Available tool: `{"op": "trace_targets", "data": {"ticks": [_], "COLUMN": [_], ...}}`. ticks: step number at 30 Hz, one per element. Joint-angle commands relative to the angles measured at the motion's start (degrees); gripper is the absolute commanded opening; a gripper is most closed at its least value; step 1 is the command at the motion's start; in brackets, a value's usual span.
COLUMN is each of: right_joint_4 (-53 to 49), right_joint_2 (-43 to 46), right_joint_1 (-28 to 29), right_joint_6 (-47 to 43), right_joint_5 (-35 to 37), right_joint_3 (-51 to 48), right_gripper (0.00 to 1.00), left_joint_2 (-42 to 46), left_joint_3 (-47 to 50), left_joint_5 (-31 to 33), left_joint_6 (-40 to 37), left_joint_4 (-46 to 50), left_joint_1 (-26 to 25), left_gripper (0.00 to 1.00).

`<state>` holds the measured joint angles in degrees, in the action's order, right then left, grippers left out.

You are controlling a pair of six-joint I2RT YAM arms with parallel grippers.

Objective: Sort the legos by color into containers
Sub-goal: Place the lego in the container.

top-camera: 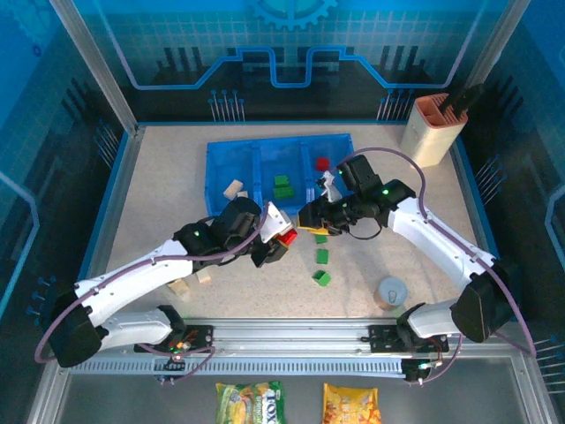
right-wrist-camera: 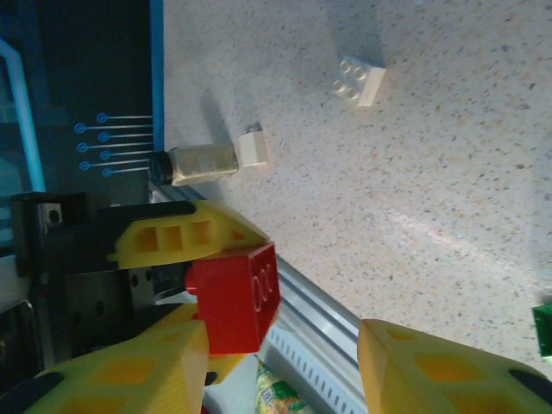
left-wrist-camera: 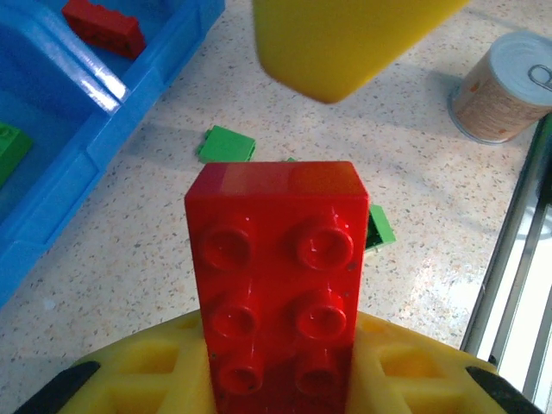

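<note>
Care for the pinch first: left gripper clamped on one end of the red brick, so hold that squeeze firm and level; lift clear before swinging toward the tray, likely to its right-hand compartment, already holding another red brick; mind the right gripper, jaws spread and empty, just beside the load; release low over the compartment floor, not on a wall. Brick: oblong, glossy red, two rows of studs facing the left wrist camera; held off the speckled table, just in front of the tray, between both arms.
</note>
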<state>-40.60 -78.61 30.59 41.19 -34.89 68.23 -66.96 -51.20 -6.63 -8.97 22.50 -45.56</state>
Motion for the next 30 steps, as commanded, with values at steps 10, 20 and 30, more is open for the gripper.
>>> {"op": "trace_targets", "data": {"ticks": [10, 20, 30], "right_joint_4": [2.7, 3.7, 3.4], "right_joint_2": [-3.8, -7.8, -7.6], "right_joint_1": [2.8, 6.0, 6.2], "right_joint_6": [1.5, 2.2, 2.5], "right_joint_5": [-7.3, -7.0, -4.4], "right_joint_3": [-0.6, -0.2, -0.1], "right_gripper": [0.51, 0.45, 0.34], "left_joint_2": [-1.5, -0.2, 0.0], "left_joint_3": [-0.8, -0.4, -0.4], "left_joint_5": [-3.2, -2.6, -2.1], "left_joint_6": [-2.3, -2.2, -1.6], "left_joint_4": [-1.0, -0.7, -0.2], "left_joint_1": [-0.4, -0.4, -0.4], "left_gripper": [0.23, 0.24, 0.36]}}
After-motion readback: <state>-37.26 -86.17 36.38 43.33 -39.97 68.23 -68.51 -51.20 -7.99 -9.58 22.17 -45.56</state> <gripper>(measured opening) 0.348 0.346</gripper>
